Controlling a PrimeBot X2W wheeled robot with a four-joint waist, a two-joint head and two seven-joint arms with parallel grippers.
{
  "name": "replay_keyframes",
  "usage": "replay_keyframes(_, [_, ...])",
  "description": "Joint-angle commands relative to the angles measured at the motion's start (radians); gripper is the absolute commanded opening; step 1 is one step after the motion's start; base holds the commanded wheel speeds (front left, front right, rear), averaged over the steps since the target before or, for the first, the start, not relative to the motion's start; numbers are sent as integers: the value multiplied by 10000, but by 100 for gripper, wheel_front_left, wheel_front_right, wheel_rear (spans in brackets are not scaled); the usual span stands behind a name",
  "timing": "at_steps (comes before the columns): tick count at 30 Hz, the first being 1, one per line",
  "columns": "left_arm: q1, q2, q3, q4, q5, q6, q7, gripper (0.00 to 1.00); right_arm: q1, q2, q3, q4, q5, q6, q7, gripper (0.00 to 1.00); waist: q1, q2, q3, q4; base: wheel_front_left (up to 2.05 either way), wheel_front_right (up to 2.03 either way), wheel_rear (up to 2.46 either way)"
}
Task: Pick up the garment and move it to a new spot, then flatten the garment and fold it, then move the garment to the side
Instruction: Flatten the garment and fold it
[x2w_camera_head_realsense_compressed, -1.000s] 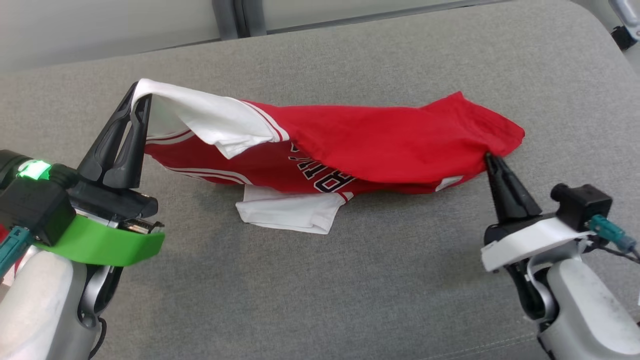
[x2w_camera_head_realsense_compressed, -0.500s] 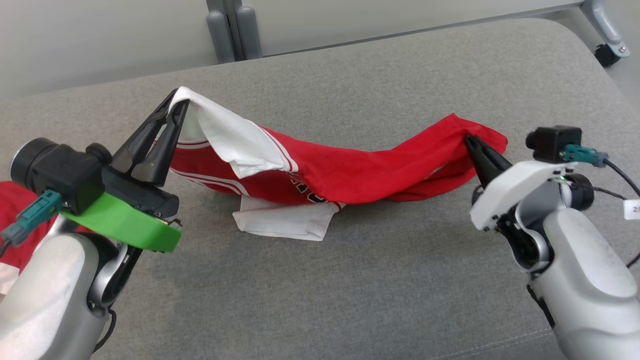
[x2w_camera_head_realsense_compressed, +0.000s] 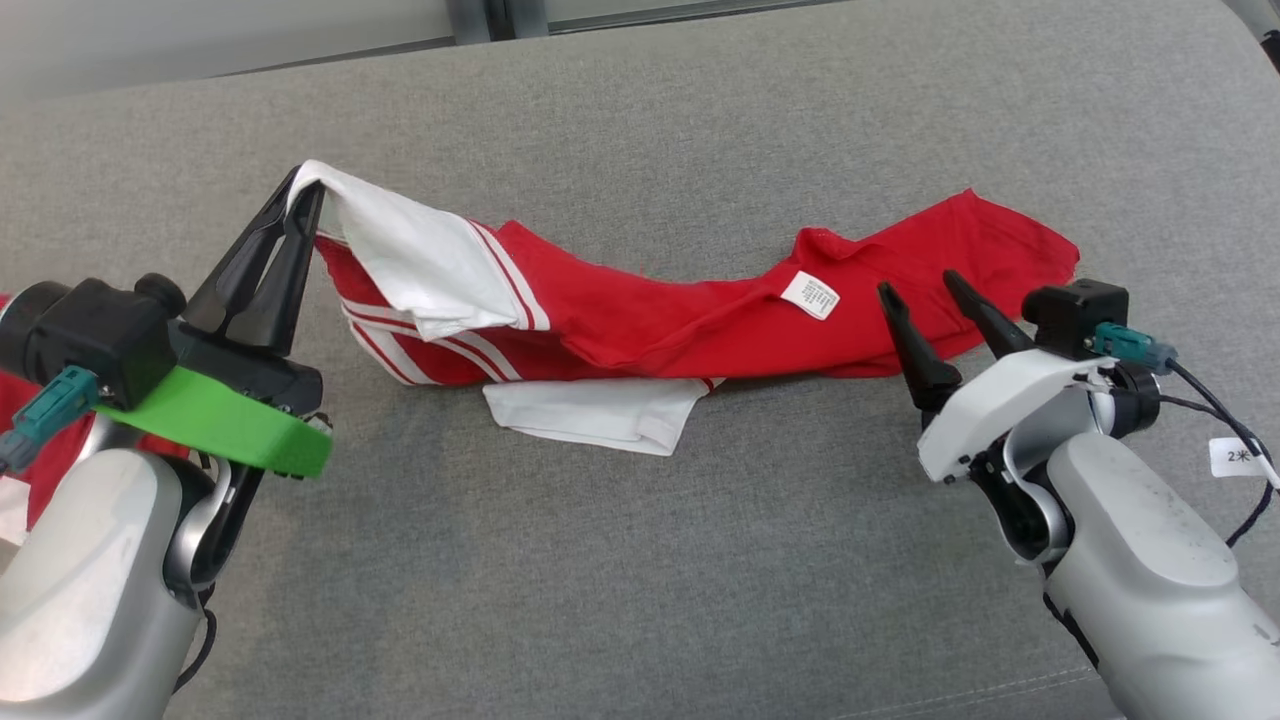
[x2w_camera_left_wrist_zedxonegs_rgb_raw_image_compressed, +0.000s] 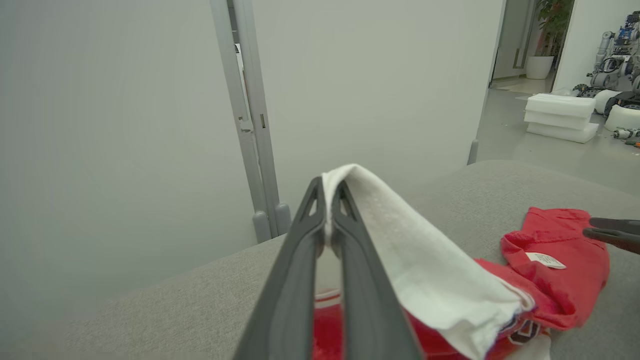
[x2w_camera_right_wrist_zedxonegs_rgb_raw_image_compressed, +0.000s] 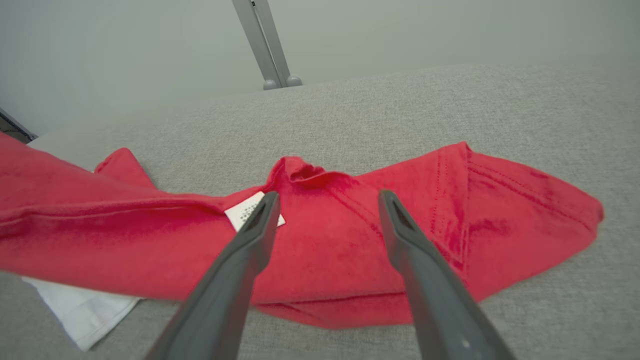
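The garment (x2w_camera_head_realsense_compressed: 690, 310) is a red shirt with white sleeves and white stripes, stretched left to right across the grey cushion (x2w_camera_head_realsense_compressed: 640, 560). My left gripper (x2w_camera_head_realsense_compressed: 305, 190) is shut on a white sleeve (x2w_camera_left_wrist_zedxonegs_rgb_raw_image_compressed: 400, 240) and holds that end lifted off the cushion. The red hem end (x2w_camera_right_wrist_zedxonegs_rgb_raw_image_compressed: 450, 225) lies slack on the cushion at the right, with a white care label (x2w_camera_head_realsense_compressed: 810, 295) showing. My right gripper (x2w_camera_head_realsense_compressed: 917, 282) stands open just above this end, and its two fingers (x2w_camera_right_wrist_zedxonegs_rgb_raw_image_compressed: 250, 240) straddle the cloth without gripping it. A second white sleeve (x2w_camera_head_realsense_compressed: 595, 412) lies flat under the shirt's front edge.
The cushion's back edge meets a pale wall with a grey post (x2w_camera_left_wrist_zedxonegs_rgb_raw_image_compressed: 247, 125). Another red cloth (x2w_camera_head_realsense_compressed: 30, 440) shows at the far left behind my left arm. Stacked white foam blocks (x2w_camera_left_wrist_zedxonegs_rgb_raw_image_compressed: 560, 117) and equipment stand on the floor far right in the left wrist view.
My right gripper has opened and let go of the red hem, which dropped onto the cushion. The left gripper keeps its hold on the white sleeve. The head camera has shifted.
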Motion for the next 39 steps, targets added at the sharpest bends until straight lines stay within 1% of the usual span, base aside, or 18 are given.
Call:
replay_keyframes(1, [201,53,90,39,9,39,-108,0,25,-120,33,-151,143,-8,-19,100,0,0,162,58,0,0,0])
replay_keyframes(5, [467,90,229,-12,-44,123,-246,0,-456,-359,332,-202,78,-8,274,100,0,0,321,81,0,0,0])
replay_keyframes(9, [565,13,226,-92,13,115,-309,0,-1313,-518,825,147,-176,-11,1070,100,0,0,480,263,0,0,0])
replay_keyframes(15, [387,-164,45,-28,116,57,-390,0,-2466,-279,1428,1114,-239,-11,2670,100,0,0,597,578,0,0,0])
replay_keyframes(19, [286,-244,-54,28,175,49,-388,0,-2958,-108,1689,1610,-248,-11,3282,100,0,0,697,697,0,0,0])
replay_keyframes(21, [231,-269,-92,59,190,35,-398,0,-3161,-52,1770,1837,-336,-11,3466,100,0,0,748,745,0,0,0])
replay_keyframes(24, [191,-281,-133,119,212,12,-423,0,-3346,26,1786,2262,-509,-11,3736,86,0,0,798,800,0,0,0])
replay_keyframes(26, [176,-264,-126,145,213,9,-436,0,-3397,40,1770,2475,-651,-11,3839,83,0,0,814,811,0,0,0])
replay_keyframes(28, [196,-231,-99,159,191,4,-441,0,-3441,45,1727,2571,-764,-11,3827,86,0,0,811,800,0,0,0])
replay_keyframes(29, [215,-208,-82,170,196,3,-445,0,-3437,59,1718,2587,-787,-11,3821,91,0,0,809,791,0,0,0])
replay_keyframes(30, [244,-179,-60,180,194,2,-449,0,-3430,86,1702,2590,-782,-11,3805,89,0,0,808,776,0,0,0])
replay_keyframes(31, [268,-164,-42,185,187,4,-452,0,-3422,85,1690,2585,-783,-11,3793,80,0,0,807,764,0,0,0])
replay_keyframes(32, [296,-146,-19,185,180,13,-456,0,-3406,52,1703,2593,-817,-11,3813,51,0,0,808,751,0,0,0])
replay_keyframes(33, [314,-140,-10,182,177,23,-458,0,-3395,34,1710,2590,-838,-11,3821,41,0,0,810,745,0,0,0])
replay_keyframes(34, [331,-127,1,178,173,32,-461,0,-3384,27,1713,2572,-855,-11,3818,16,0,0,819,740,0,0,0])
replay_keyframes(35, [336,-115,16,179,171,40,-463,0,-3387,28,1699,2526,-857,-11,3754,2,0,0,826,735,0,0,0])
replay_keyframes(36, [340,-111,25,183,168,46,-463,0,-3389,22,1705,2469,-877,-11,3700,0,0,0,832,730,0,0,0])
replay_keyframes(39, [352,-102,28,218,167,56,-468,0,-3386,28,1689,2308,-831,-11,3505,0,0,0,826,716,0,0,0])
